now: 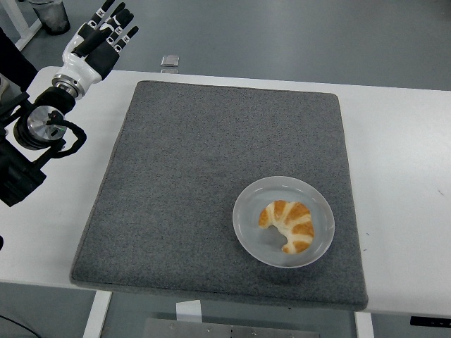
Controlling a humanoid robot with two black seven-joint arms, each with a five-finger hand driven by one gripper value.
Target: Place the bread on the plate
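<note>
Resting on a round translucent plate [246, 225]; curved, glazed bread [287, 224].

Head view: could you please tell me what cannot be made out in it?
- Right arm: not in the head view at all.
- Left arm: cut off by the left edge; only its left hand, wrist and part of the forearm show, fingers spread, holding nothing.
- Small object beyond the mat: too small to identify.
- Underside of the bread: hidden against the plate.
</note>
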